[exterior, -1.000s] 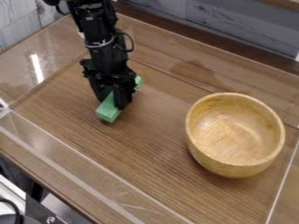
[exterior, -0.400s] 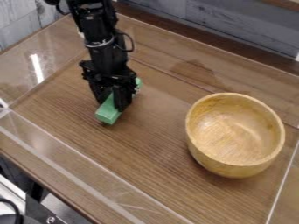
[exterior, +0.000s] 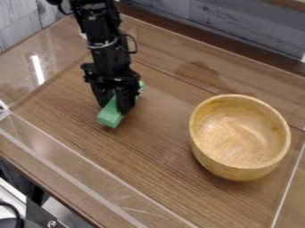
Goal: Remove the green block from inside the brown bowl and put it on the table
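The green block [exterior: 111,115] is down at the table [exterior: 143,169], left of centre, with its lower end on or just above the wood and its upper part between the fingers. My black gripper [exterior: 117,101] points straight down and is shut on the block's upper part. The brown bowl [exterior: 241,136] stands at the right, upright, with nothing inside it, well apart from the gripper.
Low clear plastic walls [exterior: 30,134] edge the tabletop on the left, front and right. A grey brick-patterned wall [exterior: 238,22] runs behind the table at the back.
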`<state>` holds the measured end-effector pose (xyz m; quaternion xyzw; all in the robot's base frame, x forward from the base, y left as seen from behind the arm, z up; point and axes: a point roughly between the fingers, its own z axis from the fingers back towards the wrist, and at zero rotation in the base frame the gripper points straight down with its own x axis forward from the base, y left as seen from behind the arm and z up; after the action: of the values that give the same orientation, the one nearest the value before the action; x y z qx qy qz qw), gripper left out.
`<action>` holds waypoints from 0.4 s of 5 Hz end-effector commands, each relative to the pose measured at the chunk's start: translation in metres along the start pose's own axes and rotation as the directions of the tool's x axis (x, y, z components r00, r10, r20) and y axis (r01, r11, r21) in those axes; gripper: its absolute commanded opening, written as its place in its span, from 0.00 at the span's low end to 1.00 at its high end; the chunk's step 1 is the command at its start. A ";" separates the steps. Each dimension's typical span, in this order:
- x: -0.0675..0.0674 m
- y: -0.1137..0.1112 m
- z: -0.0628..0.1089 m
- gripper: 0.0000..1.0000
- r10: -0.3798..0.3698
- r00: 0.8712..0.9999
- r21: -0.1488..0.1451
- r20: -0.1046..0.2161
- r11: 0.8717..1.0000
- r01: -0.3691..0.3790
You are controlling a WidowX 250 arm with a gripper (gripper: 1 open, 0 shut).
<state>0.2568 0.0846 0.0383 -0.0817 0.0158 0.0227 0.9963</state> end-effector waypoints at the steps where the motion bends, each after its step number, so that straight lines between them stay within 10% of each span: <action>1: 0.009 -0.001 0.012 0.00 -0.009 0.999 0.013 0.035 1.000 0.008; 2: 0.009 -0.003 0.012 0.00 -0.006 1.000 0.008 0.026 1.000 0.006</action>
<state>0.2543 0.0808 0.0387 -0.0872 0.0268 0.0269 0.9955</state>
